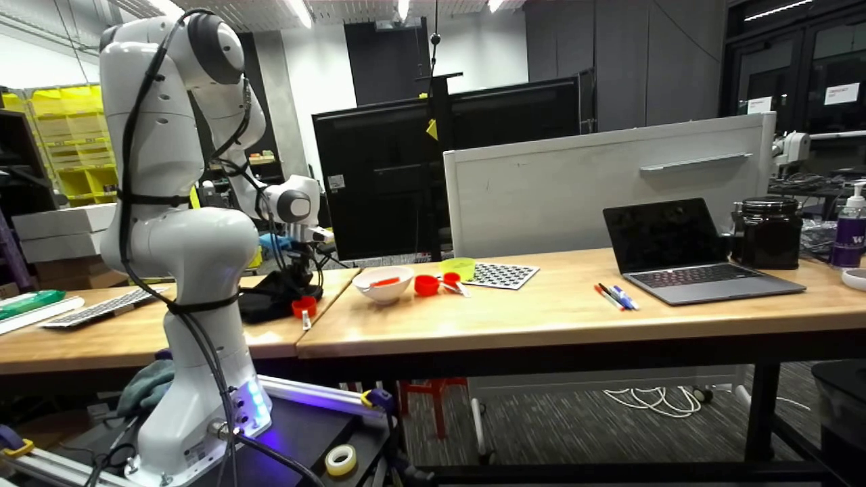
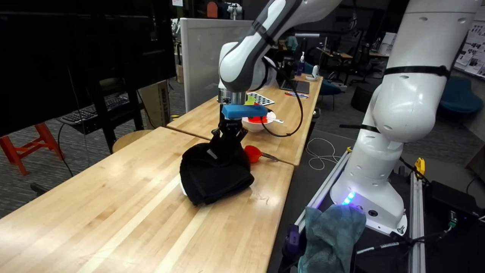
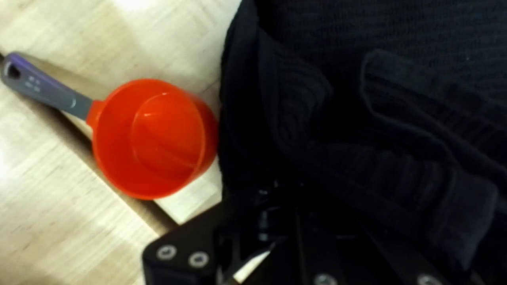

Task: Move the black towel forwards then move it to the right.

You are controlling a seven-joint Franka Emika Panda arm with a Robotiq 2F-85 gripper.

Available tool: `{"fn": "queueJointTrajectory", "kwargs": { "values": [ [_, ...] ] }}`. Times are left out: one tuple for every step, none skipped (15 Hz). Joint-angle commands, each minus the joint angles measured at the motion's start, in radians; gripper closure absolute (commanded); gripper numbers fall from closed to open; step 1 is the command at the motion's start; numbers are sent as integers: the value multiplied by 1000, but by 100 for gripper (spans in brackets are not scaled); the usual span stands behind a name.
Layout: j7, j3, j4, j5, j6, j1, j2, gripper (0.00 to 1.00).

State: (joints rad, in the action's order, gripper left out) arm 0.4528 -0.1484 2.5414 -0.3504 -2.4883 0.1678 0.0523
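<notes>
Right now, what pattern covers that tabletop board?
The board has black-and-white checks, clearest in an exterior view.

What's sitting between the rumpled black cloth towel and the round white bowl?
In an exterior view, a round, red, grey-handled measuring cup sits between the black towel and the white bowl; a table seam runs there too.
</notes>
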Motion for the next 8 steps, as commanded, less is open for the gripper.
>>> {"fn": "queueJointTrajectory", "kwargs": {
  "values": [
    [-39, 29, -45, 34, 48, -33, 24, 100],
    [-47, 37, -54, 38, 61, -41, 25, 100],
    [-52, 45, -61, 42, 72, -48, 25, 100],
    [-59, 52, -68, 46, 84, -55, 24, 100],
    [-65, 61, -75, 51, 95, -64, 23, 100],
    [-73, 69, -82, 56, 108, -72, 21, 100],
    [-83, 76, -87, 57, 115, -79, 22, 100],
    [-89, 84, -93, 58, 123, -87, 21, 100]
  ]
}}
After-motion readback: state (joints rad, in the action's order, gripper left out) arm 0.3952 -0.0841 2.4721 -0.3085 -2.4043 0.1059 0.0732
